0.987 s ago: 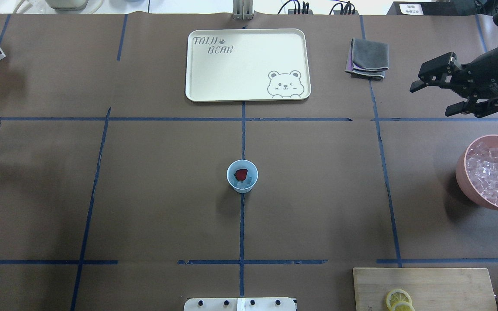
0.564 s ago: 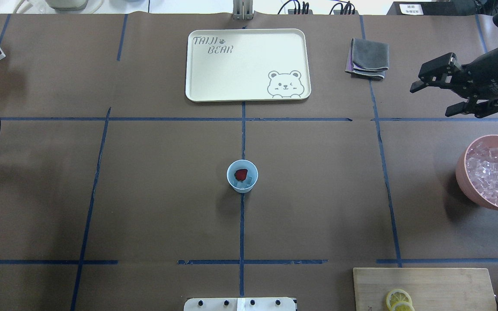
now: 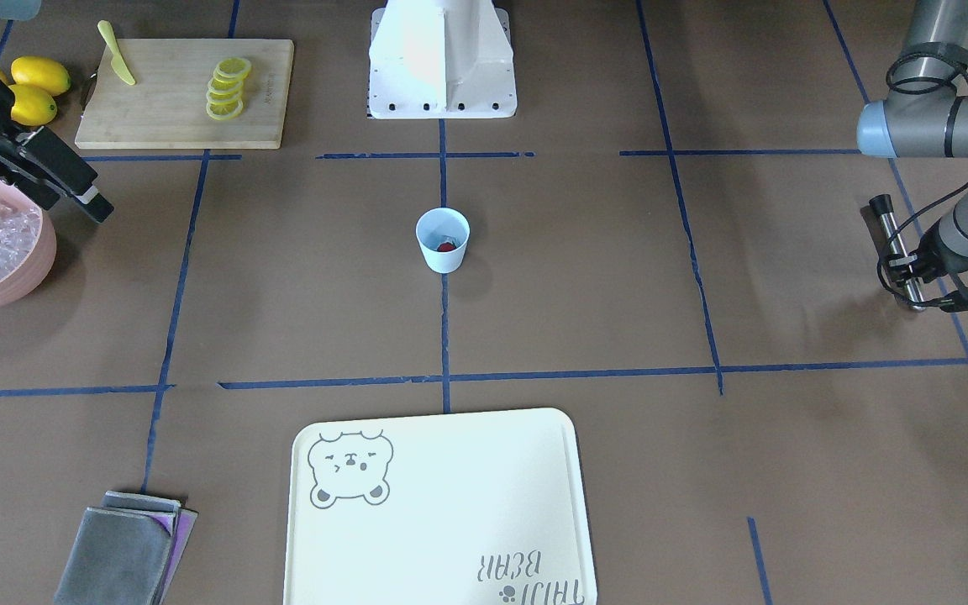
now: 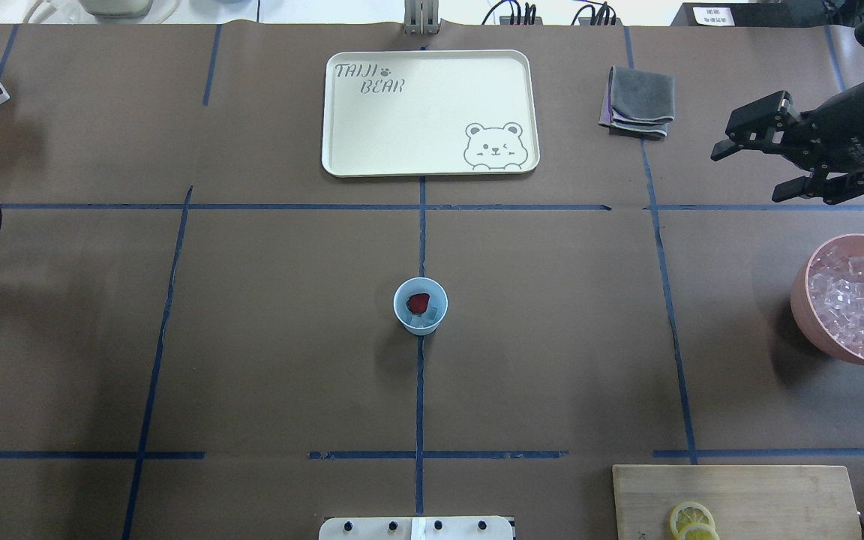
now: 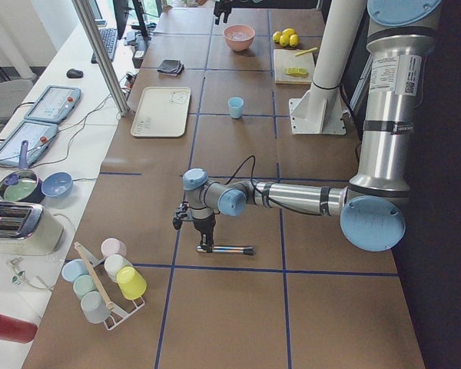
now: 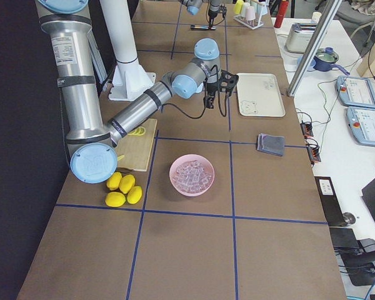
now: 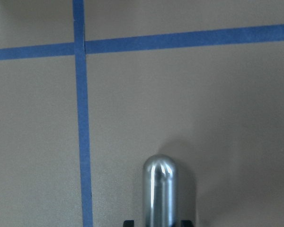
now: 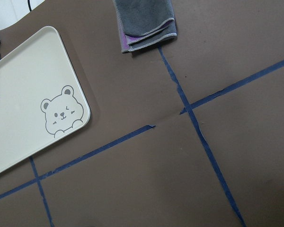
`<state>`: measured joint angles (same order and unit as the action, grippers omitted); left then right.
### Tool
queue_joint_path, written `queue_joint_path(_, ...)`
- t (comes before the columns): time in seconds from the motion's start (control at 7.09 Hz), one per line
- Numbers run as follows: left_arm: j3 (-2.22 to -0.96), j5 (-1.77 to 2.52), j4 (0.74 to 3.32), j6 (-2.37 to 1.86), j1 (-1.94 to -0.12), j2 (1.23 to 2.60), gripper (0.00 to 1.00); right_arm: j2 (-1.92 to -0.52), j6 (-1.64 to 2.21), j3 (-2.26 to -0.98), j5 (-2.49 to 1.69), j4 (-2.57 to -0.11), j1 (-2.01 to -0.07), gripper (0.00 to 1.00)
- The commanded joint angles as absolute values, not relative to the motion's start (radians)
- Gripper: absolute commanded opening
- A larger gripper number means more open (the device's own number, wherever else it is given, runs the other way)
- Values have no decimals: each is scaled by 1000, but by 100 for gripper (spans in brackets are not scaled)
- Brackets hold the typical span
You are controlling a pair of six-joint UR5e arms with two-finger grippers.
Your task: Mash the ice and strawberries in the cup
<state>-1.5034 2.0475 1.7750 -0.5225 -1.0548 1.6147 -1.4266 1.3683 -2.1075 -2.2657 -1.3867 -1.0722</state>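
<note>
Left gripper (image 3: 909, 273) is opening around a metal rod (image 3: 894, 244), down near the table at the robot's far left, well apart from the cup (image 4: 420, 306). Cup stands upright mid-table on the blue tape line, with a strawberry (image 4: 418, 302) and a few ice cubes (image 4: 426, 319) inside. Right gripper (image 4: 747, 176) hangs wide open and empty, between a folded grey cloth (image 4: 638, 101) and a pink bowl (image 4: 799, 315) heaped with more ice cubes

You've got the pale-blue cup (image 4: 397, 309) upright dead centre, dark-red strawberry (image 4: 418, 302) on clear ice cubes (image 4: 426, 320) inside; the main ice pile (image 4: 844, 296) sits well apart.
</note>
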Motion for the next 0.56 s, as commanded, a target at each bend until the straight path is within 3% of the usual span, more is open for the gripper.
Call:
queue_joint_path(0.0,-1509,2048,1782,-525,-1055,1615,69,-1427,1368,-2108,-2266,-1387,-1072,100)
queue_joint_path(0.42,-1590,2051,1772,-523,-1061,1609,70,-1437,1367,-2109,-2266,-1387,-1074,100)
